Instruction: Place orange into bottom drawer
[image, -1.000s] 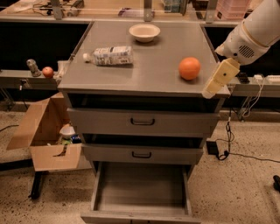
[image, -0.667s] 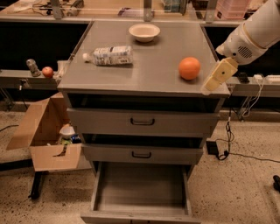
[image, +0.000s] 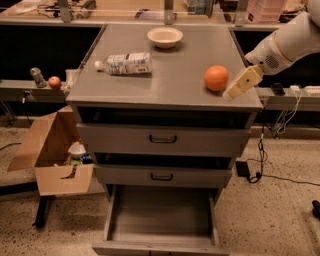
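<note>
On the right part of the grey cabinet surface (image: 170, 82), in the centre right of the frame, the orange (image: 216, 78) rests free; it has not yet been picked up. The gripper (image: 233, 90), a pale yellow blocky part on the end of a smooth white arm (image: 285, 42), hangs just beside the orange on its right, at the surface's right edge. It holds nothing, and it cannot be told whether it stands apart or together. The bottom drawer (image: 162, 215), at the lower centre of the frame, is pulled out, so step 1 of access appears complete. By this judgement, 3 steps are left: grasp the orange, carry it down past the cabinet front, and release it in the drawer. The orange is round, smooth and evenly bright, and would probably roll if nudged. The surface is flat, matte and hard-looking. The bottom drawer is a wide shallow grey tray with a flat bare floor and low sides, so the fruit may roll on release. The 2 upper drawers (image: 163, 139) show flat grey fronts with dark handles. Also on the surface are a shallow white bowl (image: 165, 36) at the upper centre and a clear bottle (image: 125, 63) lying on its side at the upper left.
</note>
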